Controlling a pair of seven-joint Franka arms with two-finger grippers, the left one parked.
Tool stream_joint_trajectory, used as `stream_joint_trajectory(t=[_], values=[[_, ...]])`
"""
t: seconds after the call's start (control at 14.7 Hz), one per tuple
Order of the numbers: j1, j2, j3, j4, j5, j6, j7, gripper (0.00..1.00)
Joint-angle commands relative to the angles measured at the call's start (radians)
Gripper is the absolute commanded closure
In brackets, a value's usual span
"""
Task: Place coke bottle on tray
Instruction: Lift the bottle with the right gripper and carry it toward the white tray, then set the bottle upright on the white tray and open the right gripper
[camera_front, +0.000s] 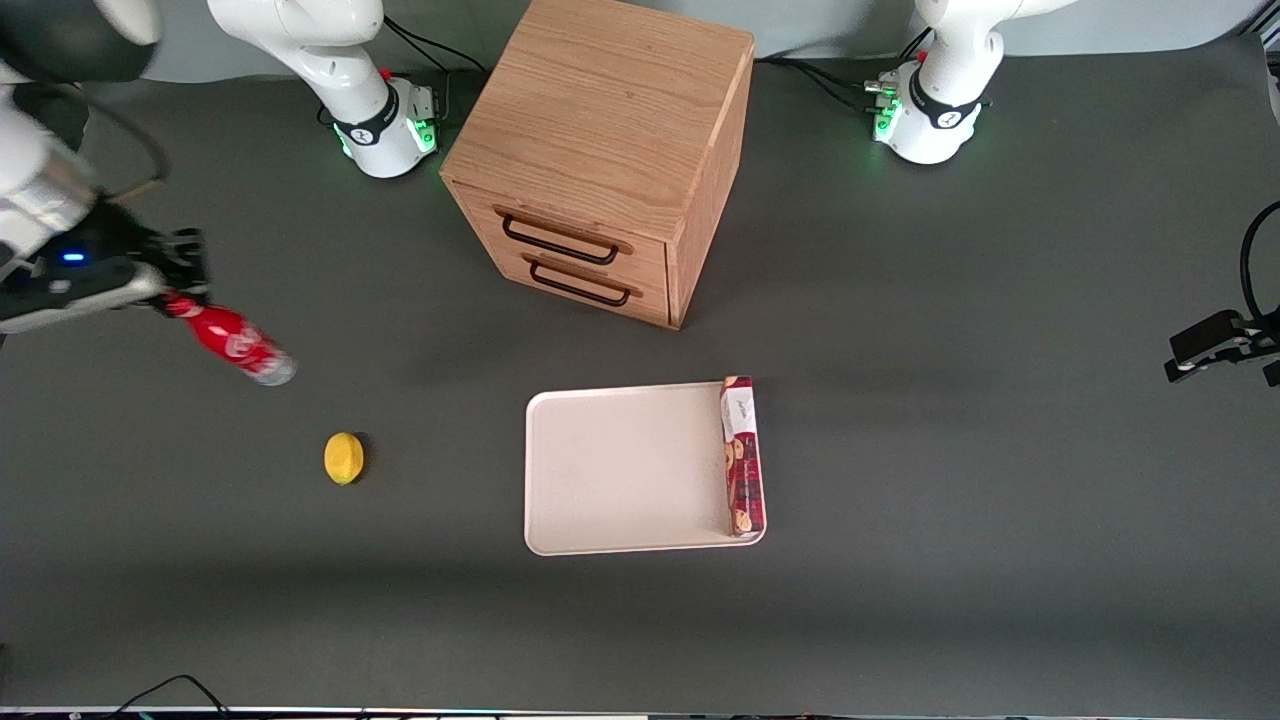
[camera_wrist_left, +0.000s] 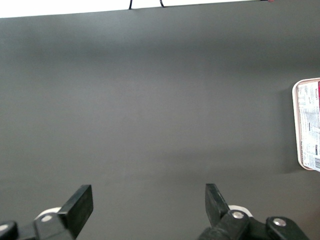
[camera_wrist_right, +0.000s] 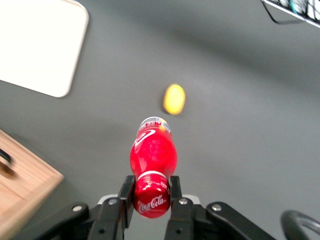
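My right gripper (camera_front: 172, 298) is shut on the red cap of the coke bottle (camera_front: 232, 342) and holds it tilted above the table at the working arm's end. In the right wrist view the fingers (camera_wrist_right: 127, 192) clamp the cap on both sides and the red bottle (camera_wrist_right: 153, 150) hangs down from the gripper (camera_wrist_right: 151, 192), silvery base lowest. The cream-white tray (camera_front: 620, 468) lies flat near the table's middle, in front of the cabinet and nearer the front camera than it. A corner of the tray shows in the right wrist view (camera_wrist_right: 35, 50).
A long red biscuit box (camera_front: 741, 455) lies on the tray along its edge toward the parked arm. A yellow lemon (camera_front: 344, 458) sits on the table between bottle and tray. The wooden drawer cabinet (camera_front: 610, 150) stands at the back, both drawers closed.
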Motion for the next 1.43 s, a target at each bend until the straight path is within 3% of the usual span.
stream_joint_trajectory(t=[0.0, 0.07, 0.27, 0.34, 0.55, 0.68, 1.02, 1.09, 1.16, 1.23, 1.36], values=[[-0.007, 0.245, 0.173, 0.24, -0.007, -0.044, 0.167, 0.96], [-0.002, 0.319, 0.231, 0.273, -0.013, -0.039, 0.259, 0.96], [0.044, 0.462, 0.319, 0.274, -0.174, 0.082, 0.427, 0.96], [0.045, 0.505, 0.337, 0.266, -0.185, 0.131, 0.468, 0.95], [0.077, 0.577, 0.339, 0.242, -0.202, 0.257, 0.559, 0.95], [0.091, 0.62, 0.34, 0.239, -0.27, 0.274, 0.644, 0.95], [0.123, 0.74, 0.34, 0.24, -0.329, 0.332, 0.849, 0.94], [0.133, 0.745, 0.34, 0.242, -0.337, 0.343, 0.858, 0.79], [0.136, 0.746, 0.34, 0.242, -0.346, 0.352, 0.867, 0.2], [0.136, 0.748, 0.34, 0.242, -0.347, 0.352, 0.867, 0.0], [0.139, 0.74, 0.34, 0.245, -0.349, 0.345, 0.866, 0.0]])
